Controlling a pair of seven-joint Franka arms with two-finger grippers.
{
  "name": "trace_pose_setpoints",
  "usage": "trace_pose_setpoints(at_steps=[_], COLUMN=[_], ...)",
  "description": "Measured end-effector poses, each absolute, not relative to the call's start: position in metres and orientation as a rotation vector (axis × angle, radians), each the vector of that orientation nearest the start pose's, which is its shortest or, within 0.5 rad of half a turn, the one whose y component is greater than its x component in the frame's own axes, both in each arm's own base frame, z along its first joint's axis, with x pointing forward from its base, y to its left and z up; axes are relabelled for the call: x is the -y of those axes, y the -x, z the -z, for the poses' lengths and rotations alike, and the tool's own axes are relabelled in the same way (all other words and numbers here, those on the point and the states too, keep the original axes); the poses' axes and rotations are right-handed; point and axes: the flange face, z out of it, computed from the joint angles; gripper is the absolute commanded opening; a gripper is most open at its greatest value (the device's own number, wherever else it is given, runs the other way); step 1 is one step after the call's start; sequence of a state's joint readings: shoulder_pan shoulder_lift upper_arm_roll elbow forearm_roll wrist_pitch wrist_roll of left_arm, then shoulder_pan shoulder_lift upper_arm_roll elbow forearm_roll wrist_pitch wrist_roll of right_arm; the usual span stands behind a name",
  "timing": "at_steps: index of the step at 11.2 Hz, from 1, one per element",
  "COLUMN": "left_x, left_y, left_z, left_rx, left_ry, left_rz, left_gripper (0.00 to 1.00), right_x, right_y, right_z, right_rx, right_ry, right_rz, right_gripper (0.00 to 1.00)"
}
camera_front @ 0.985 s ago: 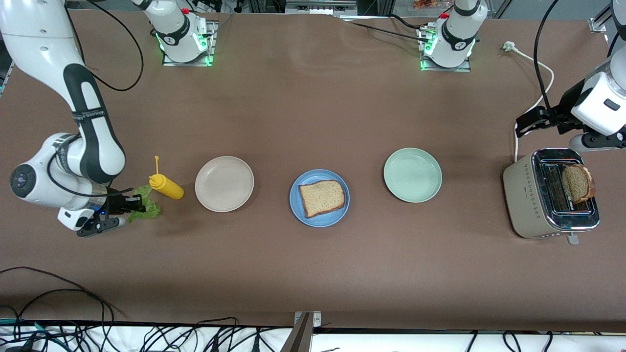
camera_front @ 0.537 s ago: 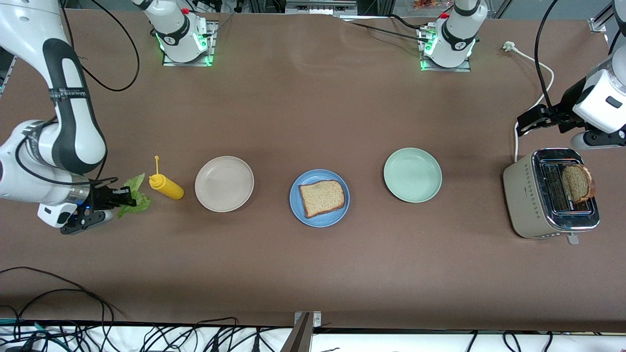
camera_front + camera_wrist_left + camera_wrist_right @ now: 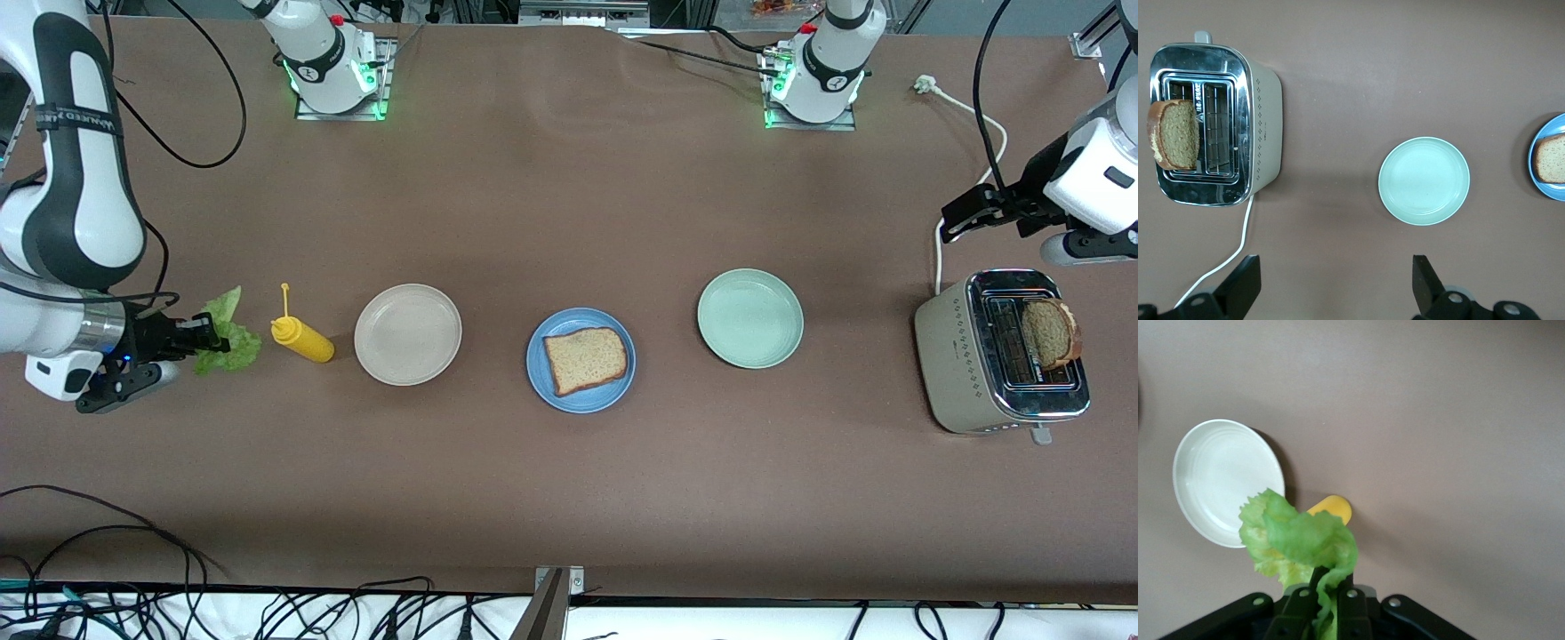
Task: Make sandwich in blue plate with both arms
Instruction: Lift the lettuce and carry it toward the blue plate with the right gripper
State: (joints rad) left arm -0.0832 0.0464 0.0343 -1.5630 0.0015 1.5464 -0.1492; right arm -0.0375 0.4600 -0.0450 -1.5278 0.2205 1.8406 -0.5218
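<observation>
Mid-tabletop, one bread slice lies on the blue plate; a second slice stands in the toaster. The right gripper pinches lettuce above the tabletop's right-arm end beside the mustard bottle. The left gripper hangs wide open over the tabletop's left-arm end; no writing is readable.

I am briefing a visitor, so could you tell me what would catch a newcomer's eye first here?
Probably the green lettuce leaf pinched in the right gripper, beside the yellow squeeze bottle. Next, the bread slice on the blue plate mid-table. Then another slice sticking out of the toaster, with the open left gripper above.
</observation>
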Motion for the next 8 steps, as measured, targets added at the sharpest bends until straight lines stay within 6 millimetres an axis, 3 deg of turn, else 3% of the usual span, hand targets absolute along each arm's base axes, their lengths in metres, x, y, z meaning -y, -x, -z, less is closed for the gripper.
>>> trace_pose_setpoints(at_steps=[2, 4, 8], left_x=[0.028, 0.028, 0.028], left_y=[-0.564, -0.564, -0.564], left_z=[-0.599, -0.599, -0.599], left_rx=[0.157, 0.157, 0.157], left_ry=[3.127, 3.127, 3.127], left_rz=[-0.101, -0.101, -0.101], left_gripper=[1.00, 1.00, 1.00], right_x=[0.019, -0.015, -0.131], right_y=[-0.667, -0.660, -0.645], right_z=[-0.407, -0.427, -0.437], right_rx=[0.512, 0.407, 0.191], right_ry=[2.873, 2.892, 2.946], right_rz=[-0.117, -0.151, -0.213], right_gripper=[0.00, 0.00, 0.00])
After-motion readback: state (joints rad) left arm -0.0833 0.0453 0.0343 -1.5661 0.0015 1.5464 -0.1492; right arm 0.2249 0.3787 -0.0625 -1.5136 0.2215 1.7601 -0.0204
